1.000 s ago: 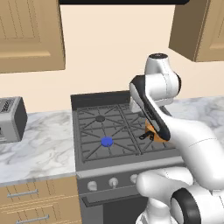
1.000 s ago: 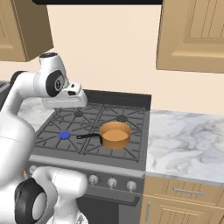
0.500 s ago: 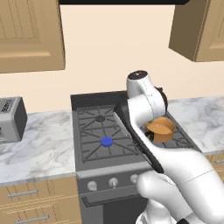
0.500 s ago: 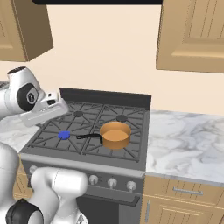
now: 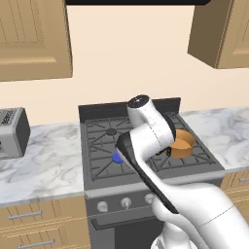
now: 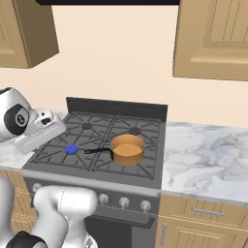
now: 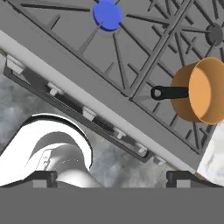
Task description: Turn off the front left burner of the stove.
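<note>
The front left burner [image 6: 71,149] is lit bright blue on the stove [image 6: 145,167], at the near left of the cooktop; it is also seen in the left base view [image 5: 116,157] and from above in the hand view [image 7: 107,14]. A copper pan [image 6: 128,149] sits on the front right grate, its black handle pointing left toward the blue cap without reaching it. The knobs [image 6: 124,201] are set in a row along the stove's front panel, below the cooktop.

The gripper [image 7: 111,178] is held high over the stove's front edge, looking down; its two tips are well apart, so the fingers are judged wide and nothing is held.

The step in hand is judged to be the approach to a knob. The hand should be lowered in front of the panel and turned to face it. Which knob serves this burner cannot be told; the leftmost is likely. It should be squarely straddled before the fingers are closed, then turned until the blue goes dark. The pan handle should be kept clear of.
</note>
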Motion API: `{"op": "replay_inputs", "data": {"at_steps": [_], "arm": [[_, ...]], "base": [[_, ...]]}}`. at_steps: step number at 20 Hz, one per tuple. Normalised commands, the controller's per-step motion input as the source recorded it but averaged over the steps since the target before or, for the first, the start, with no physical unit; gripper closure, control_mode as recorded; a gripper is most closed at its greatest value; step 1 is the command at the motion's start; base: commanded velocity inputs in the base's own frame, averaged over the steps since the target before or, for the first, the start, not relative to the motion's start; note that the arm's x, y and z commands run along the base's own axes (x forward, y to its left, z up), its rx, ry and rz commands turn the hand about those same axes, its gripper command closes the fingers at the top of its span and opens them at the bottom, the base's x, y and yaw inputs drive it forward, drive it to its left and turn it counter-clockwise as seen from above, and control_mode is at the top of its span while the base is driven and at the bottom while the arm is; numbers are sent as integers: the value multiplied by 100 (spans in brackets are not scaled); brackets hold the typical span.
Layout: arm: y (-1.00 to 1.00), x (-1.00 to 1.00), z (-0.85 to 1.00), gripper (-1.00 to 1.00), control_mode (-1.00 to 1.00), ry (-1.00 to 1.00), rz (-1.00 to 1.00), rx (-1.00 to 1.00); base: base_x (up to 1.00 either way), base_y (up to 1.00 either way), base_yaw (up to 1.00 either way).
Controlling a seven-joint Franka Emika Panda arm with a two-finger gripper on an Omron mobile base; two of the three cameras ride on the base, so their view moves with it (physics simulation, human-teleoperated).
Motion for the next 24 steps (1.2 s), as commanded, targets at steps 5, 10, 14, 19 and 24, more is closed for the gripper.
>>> {"op": "replay_inputs", "data": {"at_steps": [5,10,14,19,24], "arm": [[25,-18,-19,-100,-100,0,12,-8],[15,-32,-26,-100,-100,0,16,-10],[32,-18,-40,-100,-100,0,17,-17],[44,-5,-48,-100,-100,-13,13,-15],[76,1,-57,-100,-100,-25,5,-15]], "base": [[0,0,0],[0,0,0],[0,0,0],[0,0,0],[0,0,0]]}}
